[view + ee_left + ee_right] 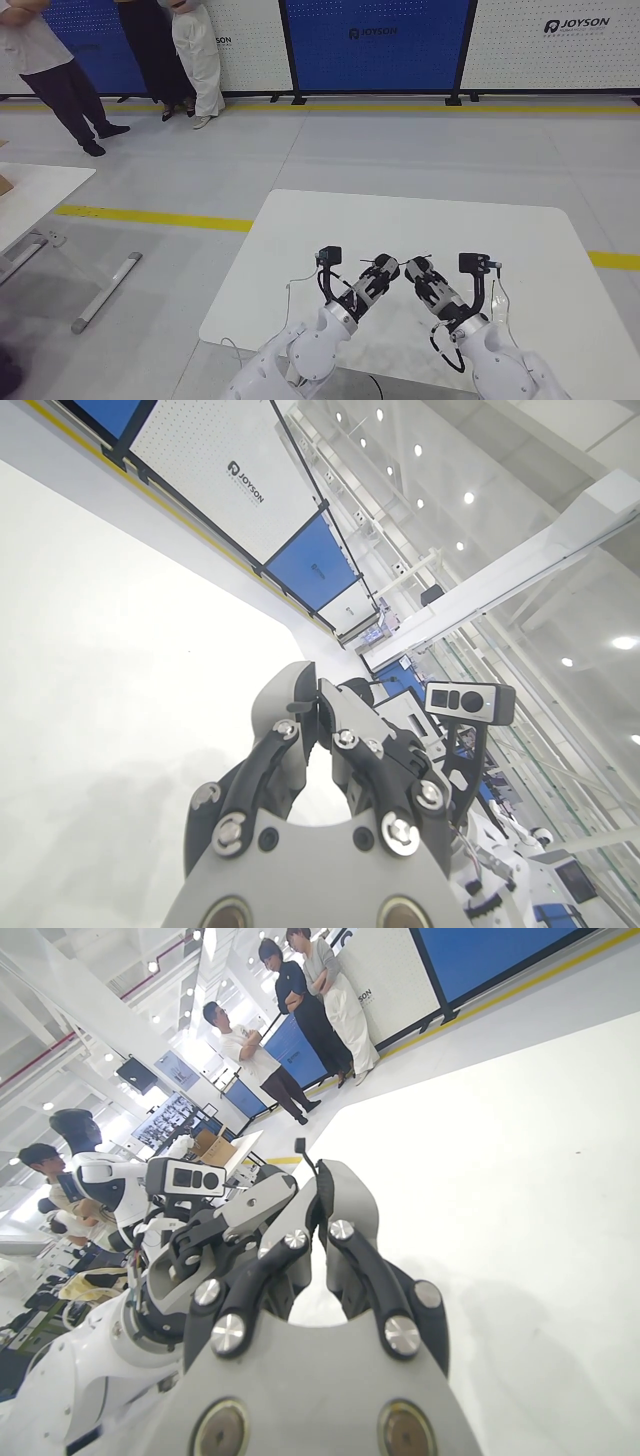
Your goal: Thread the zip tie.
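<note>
Right hand [320, 1173] and left hand [316, 687] each clamp, seemingly, one zip tie [300, 1145].

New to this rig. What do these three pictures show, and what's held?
It is a two-armed robot at a white table. The top picture looks down from a camera above the arms; the other two come from cameras on each wrist, looking along that arm's jaws. The left arm and right arm are close together over it. The right jaws are shut on a thin black zip tie, its head sticking out. The left jaws are shut on a small black piece, probably the tie's other end.
</note>
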Tool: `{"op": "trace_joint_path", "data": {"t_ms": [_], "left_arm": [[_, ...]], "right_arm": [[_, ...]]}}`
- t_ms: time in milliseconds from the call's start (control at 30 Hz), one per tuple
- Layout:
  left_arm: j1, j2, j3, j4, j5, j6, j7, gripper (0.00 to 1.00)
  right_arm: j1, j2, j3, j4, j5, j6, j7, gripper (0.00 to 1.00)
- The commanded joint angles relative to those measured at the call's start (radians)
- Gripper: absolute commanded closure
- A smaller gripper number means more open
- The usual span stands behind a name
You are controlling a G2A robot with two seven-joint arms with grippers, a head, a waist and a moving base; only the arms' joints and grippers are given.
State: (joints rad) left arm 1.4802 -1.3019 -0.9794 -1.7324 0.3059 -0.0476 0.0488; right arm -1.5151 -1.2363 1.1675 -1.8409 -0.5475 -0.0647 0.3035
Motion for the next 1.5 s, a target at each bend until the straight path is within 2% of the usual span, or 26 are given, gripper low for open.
{"op": "trace_joint_path", "data": {"t_ms": [0,567,600,633,667,1000,1100,1233,1333,1367,1467], "left_arm": [[0.000,0.000,0.000,0.000,0.002,0.001,0.000,1.00],[-0.003,-0.004,0.001,-0.003,0.000,0.009,0.017,1.00],[-0.004,-0.004,0.002,-0.001,-0.001,0.010,0.019,1.00],[-0.005,-0.005,0.003,0.000,-0.001,0.011,0.019,1.00],[-0.005,-0.005,0.004,0.001,-0.001,0.012,0.020,1.00],[-0.013,-0.009,0.009,0.009,-0.003,0.016,0.031,1.00],[-0.014,-0.010,0.010,0.010,-0.001,0.017,0.033,1.00],[-0.015,-0.011,0.012,0.011,0.004,0.019,0.029,1.00],[-0.015,-0.011,0.014,0.009,0.008,0.019,0.027,1.00],[-0.015,-0.011,0.014,0.009,0.008,0.019,0.028,1.00],[-0.015,-0.012,0.013,0.009,0.008,0.017,0.029,1.00]], "right_arm": [[0.000,0.000,0.000,0.000,0.003,-0.004,-0.001,1.00],[0.009,-0.001,0.001,0.014,0.008,-0.006,0.012,1.00],[0.009,-0.001,0.002,0.014,0.010,-0.006,0.013,0.84],[0.010,-0.001,0.002,0.014,0.011,-0.007,0.014,0.76],[0.010,-0.001,0.003,0.014,0.012,-0.007,0.014,0.73],[0.006,0.001,0.019,0.006,0.025,-0.019,0.007,0.78],[0.003,0.001,0.026,0.004,0.028,-0.020,0.003,0.84],[0.003,0.002,0.031,0.003,0.029,-0.019,0.003,0.82],[0.006,0.002,0.032,0.004,0.030,-0.019,0.004,0.88],[0.006,0.002,0.032,0.005,0.030,-0.019,0.003,1.00],[0.007,0.001,0.032,0.005,0.027,-0.017,0.003,1.00]]}}
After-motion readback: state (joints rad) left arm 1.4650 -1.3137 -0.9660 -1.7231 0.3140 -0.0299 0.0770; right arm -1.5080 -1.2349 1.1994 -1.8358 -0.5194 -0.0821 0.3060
